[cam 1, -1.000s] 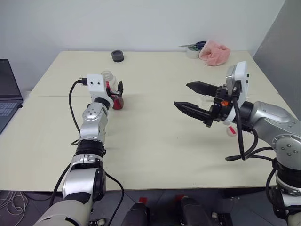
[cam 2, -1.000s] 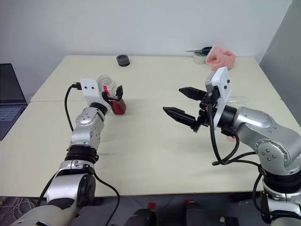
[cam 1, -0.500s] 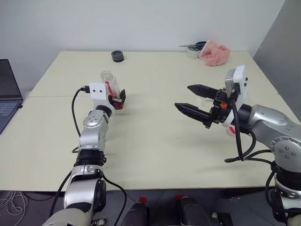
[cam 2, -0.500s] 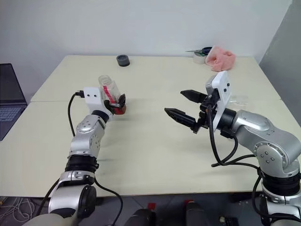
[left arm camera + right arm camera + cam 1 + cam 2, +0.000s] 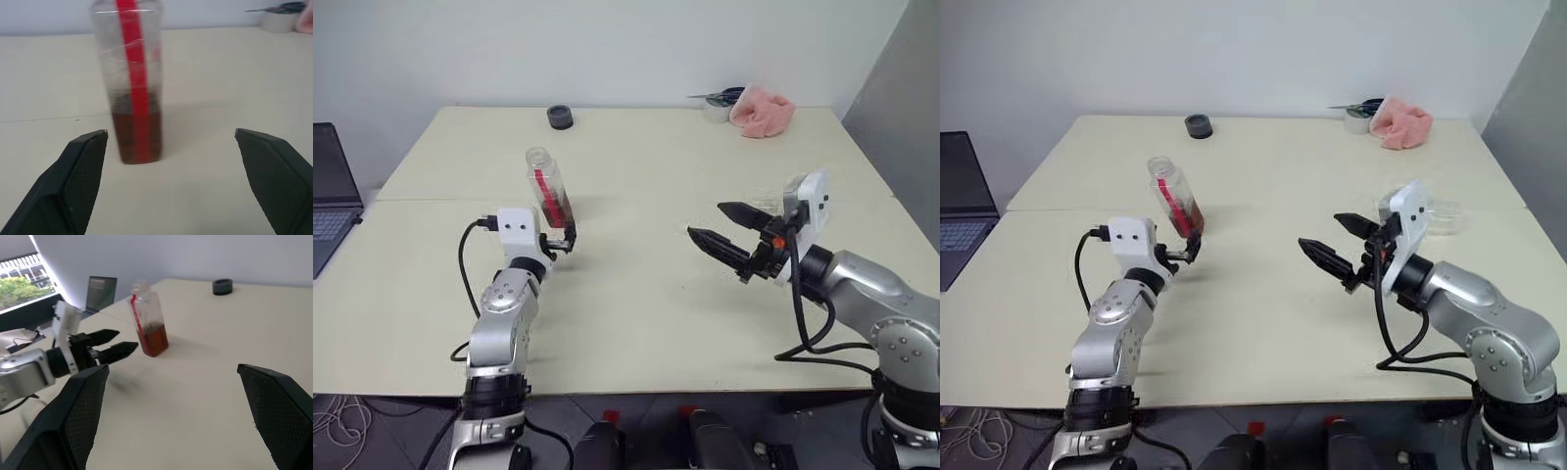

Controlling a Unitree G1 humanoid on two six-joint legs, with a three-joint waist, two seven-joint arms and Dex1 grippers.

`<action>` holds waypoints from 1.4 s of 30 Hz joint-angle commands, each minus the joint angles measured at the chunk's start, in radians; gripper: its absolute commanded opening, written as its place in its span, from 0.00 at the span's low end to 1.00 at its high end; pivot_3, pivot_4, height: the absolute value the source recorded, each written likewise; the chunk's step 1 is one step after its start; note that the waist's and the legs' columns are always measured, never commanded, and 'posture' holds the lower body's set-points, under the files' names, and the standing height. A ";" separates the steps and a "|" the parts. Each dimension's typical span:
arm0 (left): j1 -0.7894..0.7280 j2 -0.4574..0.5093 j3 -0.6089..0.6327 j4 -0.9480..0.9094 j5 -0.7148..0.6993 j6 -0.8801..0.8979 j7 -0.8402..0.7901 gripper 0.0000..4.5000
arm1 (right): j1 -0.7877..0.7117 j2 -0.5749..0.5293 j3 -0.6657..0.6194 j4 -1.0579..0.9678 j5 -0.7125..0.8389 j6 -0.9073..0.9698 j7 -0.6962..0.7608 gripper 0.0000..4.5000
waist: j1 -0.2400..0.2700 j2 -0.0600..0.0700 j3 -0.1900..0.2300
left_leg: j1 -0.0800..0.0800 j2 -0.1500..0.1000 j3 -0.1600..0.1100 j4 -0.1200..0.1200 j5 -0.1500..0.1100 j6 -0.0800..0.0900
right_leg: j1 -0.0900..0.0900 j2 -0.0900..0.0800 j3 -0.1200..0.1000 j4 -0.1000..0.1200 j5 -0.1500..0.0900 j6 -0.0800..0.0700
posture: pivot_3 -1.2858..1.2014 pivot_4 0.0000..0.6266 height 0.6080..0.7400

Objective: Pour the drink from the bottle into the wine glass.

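The bottle (image 5: pixel 548 189) stands uncapped on the table's left half, a clear squarish bottle with a red strip. The drink (image 5: pixel 137 142) fills its lower third, dark reddish brown. My left gripper (image 5: pixel 558 241) is open just short of the bottle on the near side and holds nothing. My right gripper (image 5: pixel 705 221) hangs open and empty over the table's right half, pointing left toward the bottle (image 5: pixel 149 323). Behind my right wrist shows the clear bowl of the wine glass (image 5: pixel 1442 216), mostly hidden.
At the table's far edge are a black round lid (image 5: pixel 560 117), a tape roll (image 5: pixel 713 109) with scissors and a pink cloth (image 5: pixel 762 109). A laptop (image 5: pixel 328 196) stands off the left side. A seam crosses the table (image 5: pixel 636 323) behind the bottle.
My left gripper has drawn back toward me from around the bottle, still open; the bottle stays standing. My right gripper has sunk lower and a little to the right.
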 commanded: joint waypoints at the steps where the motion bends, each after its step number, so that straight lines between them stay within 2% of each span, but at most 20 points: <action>1: -0.031 0.037 -0.051 -0.126 -0.068 0.049 -0.113 0.99 | -0.004 0.065 -0.028 0.036 -0.071 -0.026 -0.128 1.00 | 0.000 0.000 0.000 | 0.001 0.000 0.000 0.000 0.000 0.000 | 0.000 0.000 0.000 0.000 0.000 0.000 | 0.52 0.24 1.00; 6: -0.020 0.112 -0.109 -0.251 -0.159 0.096 -0.275 0.99 | -0.045 0.197 -0.117 0.145 -0.118 -0.011 -0.323 1.00 | -0.009 0.001 0.000 | 0.002 0.002 0.002 -0.001 0.000 0.000 | -0.001 0.003 0.000 0.001 0.000 0.000 | 0.52 0.24 1.00; 10: -0.016 0.163 -0.106 -0.329 -0.258 0.149 -0.366 0.99 | -0.087 0.322 -0.221 0.237 -0.099 -0.031 -0.453 1.00 | -0.012 0.001 0.000 | 0.002 0.002 0.003 -0.002 0.000 0.000 | -0.001 0.004 0.001 0.001 0.000 0.000 | 0.52 0.24 1.00; 15: -0.014 0.204 -0.100 -0.347 -0.310 0.179 -0.410 0.99 | -0.205 0.491 -0.404 0.431 0.000 -0.117 -0.606 1.00 | -0.014 0.003 -0.001 | 0.002 0.002 0.003 -0.002 0.000 0.000 | -0.001 0.005 0.001 0.001 0.000 -0.001 | 0.52 0.24 1.00; 19: -0.013 0.212 -0.101 -0.322 -0.284 0.162 -0.392 0.99 | -0.300 0.553 -0.494 0.568 0.074 -0.199 -0.660 1.00 | -0.016 0.004 -0.001 | 0.002 0.002 0.004 -0.002 0.000 0.000 | -0.001 0.005 0.001 0.001 0.000 -0.001 | 0.52 0.24 1.00; 29: -0.017 0.184 -0.116 -0.307 -0.273 0.140 -0.368 0.99 | -0.487 0.535 -0.544 0.987 0.057 -0.434 -0.579 1.00 | -0.024 0.005 -0.001 | 0.003 0.002 0.005 -0.002 0.000 0.000 | -0.001 0.006 0.002 0.002 0.000 -0.001 | 0.52 0.24 1.00; 42: -0.037 0.162 -0.143 -0.271 -0.244 0.111 -0.357 0.99 | -0.743 0.381 -0.600 1.634 -0.011 -0.759 -0.385 1.00 | -0.029 0.005 -0.001 | 0.003 0.002 0.006 -0.002 0.000 0.000 | 0.000 0.006 0.002 0.001 0.000 -0.001 | 0.52 0.24 1.00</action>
